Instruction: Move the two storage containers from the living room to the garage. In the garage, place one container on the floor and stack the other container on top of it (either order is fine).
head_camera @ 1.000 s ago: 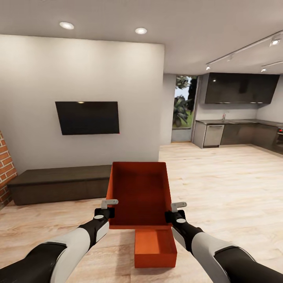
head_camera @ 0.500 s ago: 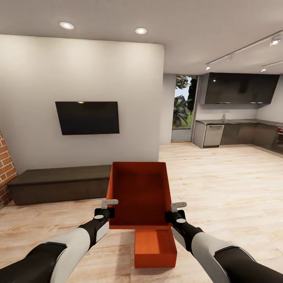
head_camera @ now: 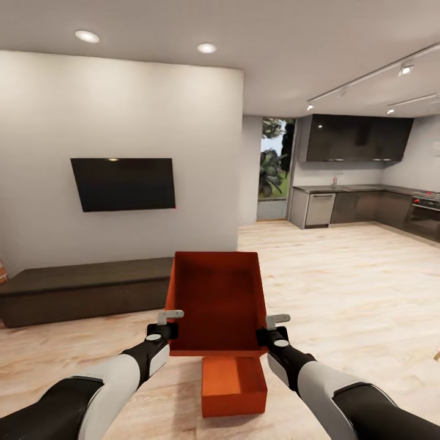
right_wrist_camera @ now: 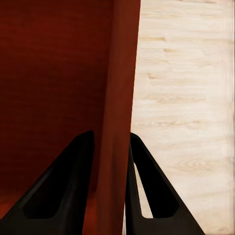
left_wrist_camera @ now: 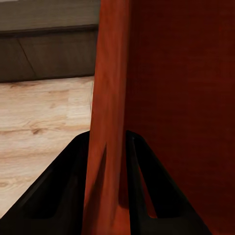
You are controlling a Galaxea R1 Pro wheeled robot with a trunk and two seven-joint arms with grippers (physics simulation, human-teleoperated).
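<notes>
- meanwhile, the whole head view had shifted between half a second earlier and this moment: the black wall tv (head_camera: 123,184) and the long low dark-brown cabinet (head_camera: 85,291) sat further toward the left edge, the brick fireplace had nearly gone from the frame, and more of the dark kitchen units (head_camera: 360,205) showed, so the camera and base had turned or rolled, not the furniture.
- relative to the arms, the held orange-red open-top storage container (head_camera: 216,300) had not budged; it hung tilted, its open side toward the camera.
- the left gripper (head_camera: 166,326) was clamped on that container's left wall, one finger on each face of the thin wall in the left wrist view (left_wrist_camera: 108,147).
- the right gripper (head_camera: 273,329) was likewise clamped on the right wall (right_wrist_camera: 117,142), with pale wood-plank floor (right_wrist_camera: 186,107) behind it.
- the second orange-red bin (head_camera: 234,385) lay on the planks just below the held one and had slid slightly left in the frame.
- judged from this, carrying had only just begun; one container was in hand inside the living room, the other not yet collected, and the garage was nowhere in sight.
</notes>
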